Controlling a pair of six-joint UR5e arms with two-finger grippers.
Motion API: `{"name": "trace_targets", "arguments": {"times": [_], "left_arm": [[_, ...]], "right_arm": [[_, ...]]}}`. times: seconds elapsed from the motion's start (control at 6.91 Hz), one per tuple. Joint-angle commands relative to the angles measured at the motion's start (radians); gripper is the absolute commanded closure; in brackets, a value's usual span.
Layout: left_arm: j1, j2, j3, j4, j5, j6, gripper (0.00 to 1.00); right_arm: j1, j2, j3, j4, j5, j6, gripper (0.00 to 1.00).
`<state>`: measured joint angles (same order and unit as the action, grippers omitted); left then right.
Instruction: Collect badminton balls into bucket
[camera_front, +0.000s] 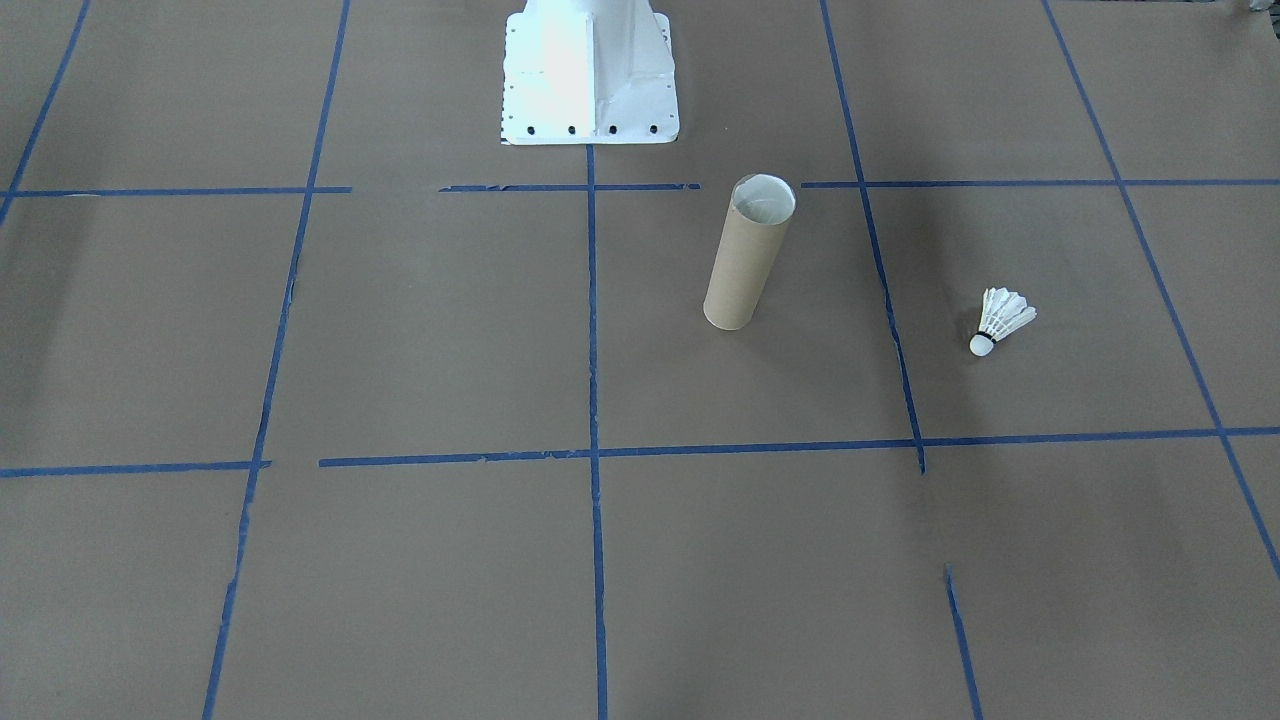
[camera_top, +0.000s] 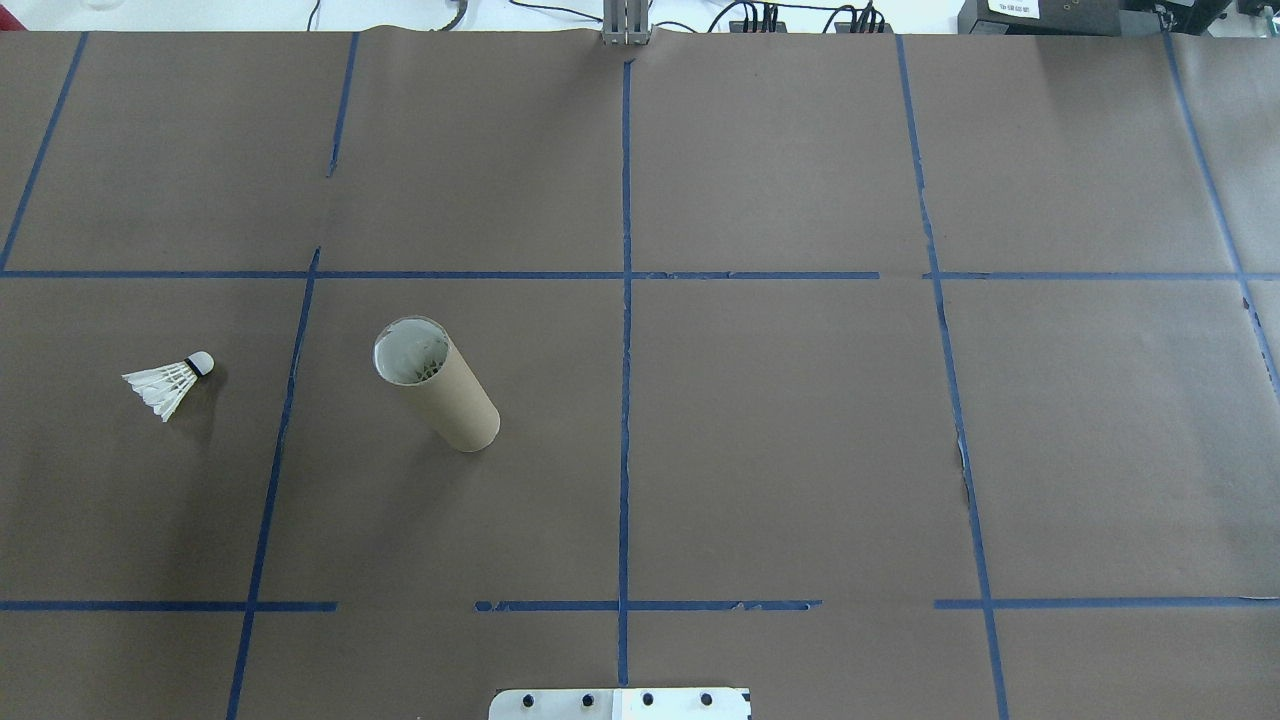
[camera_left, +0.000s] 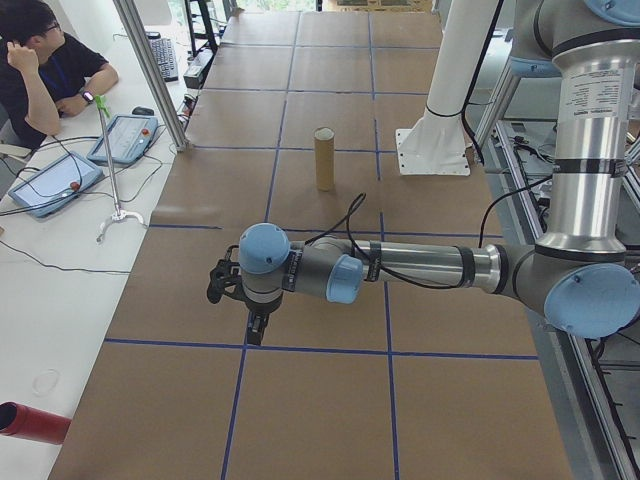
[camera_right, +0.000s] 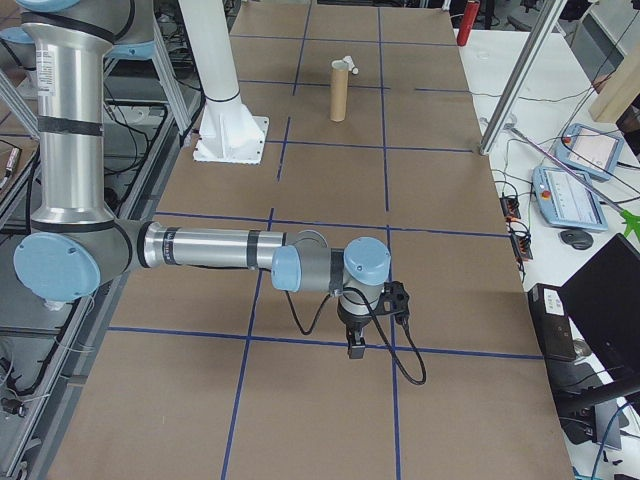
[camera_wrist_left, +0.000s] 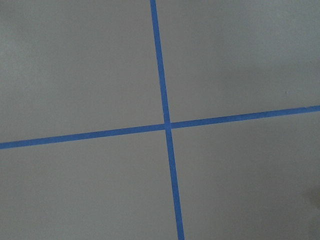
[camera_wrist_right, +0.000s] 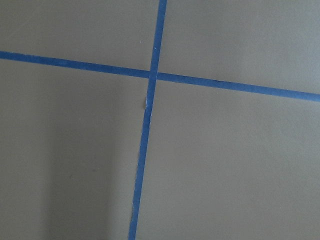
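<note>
A white feather shuttlecock, the badminton ball (camera_front: 1000, 322) (camera_top: 168, 383), lies on its side on the brown paper on the robot's left. The bucket, a brown cardboard tube (camera_front: 745, 260) (camera_top: 440, 390) (camera_left: 323, 160) (camera_right: 340, 92), stands upright about one grid cell from it, open mouth up. My left gripper (camera_left: 257, 330) hangs over the paper far from both and shows only in the exterior left view. My right gripper (camera_right: 355, 345) shows only in the exterior right view. I cannot tell whether either is open or shut. Both wrist views hold only paper and blue tape.
The white post stands at the robot's edge of the table, near the tube. A person (camera_left: 50, 70) sits at a side table with tablets (camera_left: 125, 138). A red cylinder (camera_left: 30, 422) lies on that side table.
</note>
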<state>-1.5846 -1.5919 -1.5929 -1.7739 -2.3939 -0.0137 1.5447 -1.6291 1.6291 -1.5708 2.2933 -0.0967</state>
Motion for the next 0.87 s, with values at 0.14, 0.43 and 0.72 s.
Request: {"name": "trace_targets", "arguments": {"times": [0.14,0.43,0.72], "left_arm": [[0.001,-0.074,0.149,-0.279,-0.01,-0.084,0.0],[0.133,0.017,0.143,-0.588,0.001,-0.553,0.0],[0.3,0.088,0.143,-0.898,0.002,-1.035,0.0]], "right_arm": [[0.0,0.0,0.0,0.0,0.0,0.0,0.0],[0.0,0.0,0.0,0.0,0.0,-0.002,0.0],[0.0,0.0,0.0,0.0,0.0,0.0,0.0]]}}
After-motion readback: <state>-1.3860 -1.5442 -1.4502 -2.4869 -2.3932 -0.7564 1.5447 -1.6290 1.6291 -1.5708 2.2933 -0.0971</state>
